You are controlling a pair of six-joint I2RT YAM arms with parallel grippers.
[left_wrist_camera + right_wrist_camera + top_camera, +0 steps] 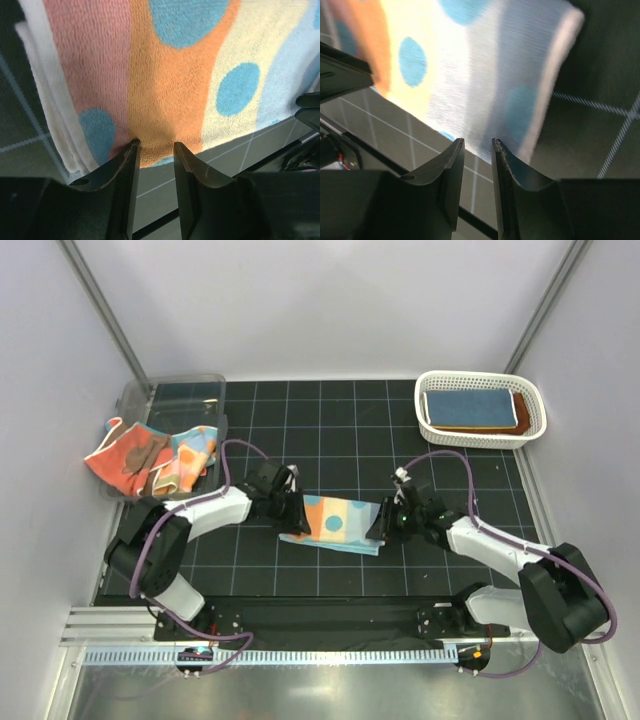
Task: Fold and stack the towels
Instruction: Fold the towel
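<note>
The left end effector [155, 145] has its fingers a narrow gap apart with nothing between them, the tips right at the edge of the dotted towel [190, 80]. The right end effector [477, 142] is the same: a slim gap, nothing held, its tips just short of the towel's opposite edge. The towel lies folded on the bench [300, 430] between the two, orange, pale yellow and light blue with blue dots.

Well beyond the right end effector, to its outer side, a white basket [478, 374] holds a folded blue towel [465, 408] and a brown towel [520, 410]. Beyond the left one, a clear bin [180, 380] has a coral towel [125, 455] and another dotted cloth [192, 455] draped over its near wall.
</note>
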